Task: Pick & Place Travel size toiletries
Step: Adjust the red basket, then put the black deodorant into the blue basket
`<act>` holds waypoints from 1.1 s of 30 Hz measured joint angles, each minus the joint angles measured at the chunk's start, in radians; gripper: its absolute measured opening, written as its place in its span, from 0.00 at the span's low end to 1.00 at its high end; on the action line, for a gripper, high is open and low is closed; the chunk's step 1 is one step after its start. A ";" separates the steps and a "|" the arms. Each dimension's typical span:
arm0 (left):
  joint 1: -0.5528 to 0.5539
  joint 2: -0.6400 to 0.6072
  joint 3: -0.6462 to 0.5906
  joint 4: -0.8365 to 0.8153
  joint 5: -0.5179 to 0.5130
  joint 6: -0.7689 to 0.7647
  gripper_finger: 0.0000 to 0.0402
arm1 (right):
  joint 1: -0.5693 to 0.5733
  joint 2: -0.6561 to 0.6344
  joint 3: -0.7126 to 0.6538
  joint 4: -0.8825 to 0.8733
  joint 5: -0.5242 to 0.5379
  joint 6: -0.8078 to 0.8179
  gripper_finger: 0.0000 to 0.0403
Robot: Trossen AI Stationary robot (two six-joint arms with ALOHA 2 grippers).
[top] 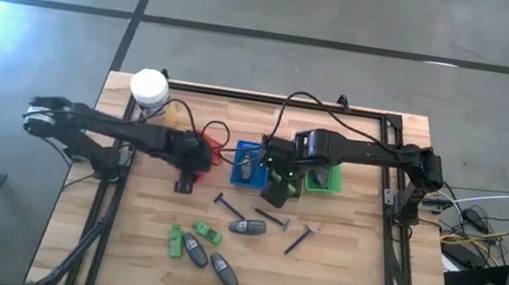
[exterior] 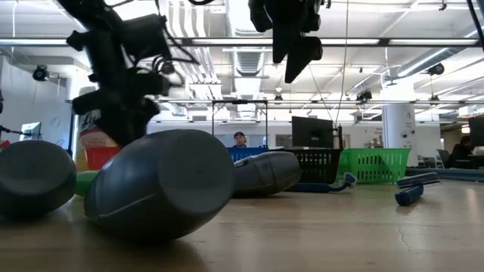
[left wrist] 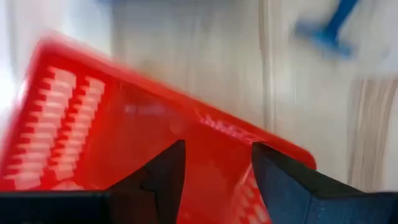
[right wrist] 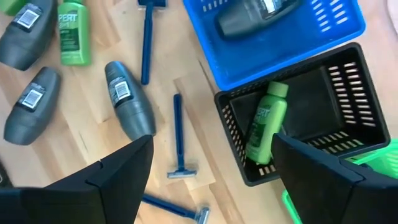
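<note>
Toiletries lie mostly loose on the table [top: 336, 276]: grey bottles [right wrist: 129, 104], green bottles [right wrist: 73, 32], razors [right wrist: 178, 138]. They look light, hard, slick; you should pinch across the middle. Your right gripper [right wrist: 211, 168] hangs wide and empty above the black basket [right wrist: 348, 74], which holds 1 green bottle. Your left gripper [left wrist: 214, 171] is parted over the red basket [left wrist: 93, 124], its contents hidden.

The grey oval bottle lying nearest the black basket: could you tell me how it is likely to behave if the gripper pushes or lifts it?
The grey oval bottle lies on its side on the wooden table, so a push would probably make it rock or roll. Its rounded, smooth-looking shell may slip between the fingers. It looks stiff and probably light for its size.
</note>
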 joint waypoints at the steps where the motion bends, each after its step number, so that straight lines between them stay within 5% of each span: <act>1: 0.000 0.005 0.013 0.014 0.000 0.003 0.47 | 0.000 0.000 0.000 0.000 0.000 0.002 0.78; 10: 0.000 -0.018 0.106 0.030 -0.004 0.028 0.47 | 0.001 0.001 -0.002 0.001 -0.002 -0.002 0.72; 19: -0.002 -0.180 0.124 0.000 0.018 0.111 0.47 | 0.101 0.001 -0.095 0.052 -0.030 -0.090 0.69; 33: -0.003 -0.372 0.124 -0.118 0.083 0.026 0.47 | 0.296 0.003 -0.389 0.560 -0.004 -0.100 0.77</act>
